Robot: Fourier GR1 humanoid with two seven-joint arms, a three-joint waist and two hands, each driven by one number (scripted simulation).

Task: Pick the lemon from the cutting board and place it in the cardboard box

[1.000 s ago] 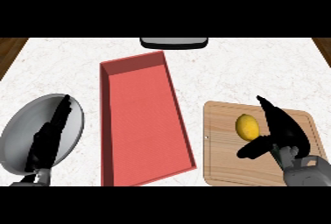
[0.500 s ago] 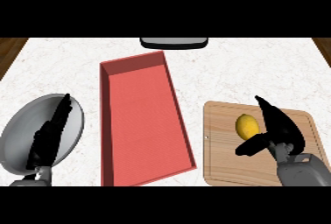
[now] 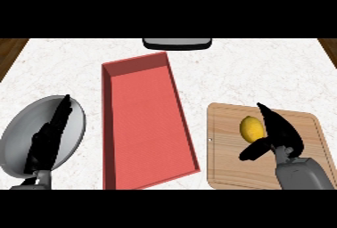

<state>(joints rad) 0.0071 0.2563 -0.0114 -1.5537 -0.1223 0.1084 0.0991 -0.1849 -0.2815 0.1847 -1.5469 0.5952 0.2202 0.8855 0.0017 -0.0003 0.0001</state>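
Yellow lemon [image 3: 251,128] lies on wooden cutting board [image 3: 227,167]; probably light, stiff, smooth, apt to roll, best pinched across its middle. Right hand [image 3: 281,131] unclenched just beside it, holding nothing. Left hand [image 3: 47,140] relaxed over grey plate [image 3: 16,142]. One lemon, one board, one red box [image 3: 145,133], one plate.

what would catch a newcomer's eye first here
The long red box lies open in the middle of the view. To its right a yellow lemon sits on the wooden cutting board, with the right hand open close beside it. At the left, the left hand lies with straight fingers over a grey plate.
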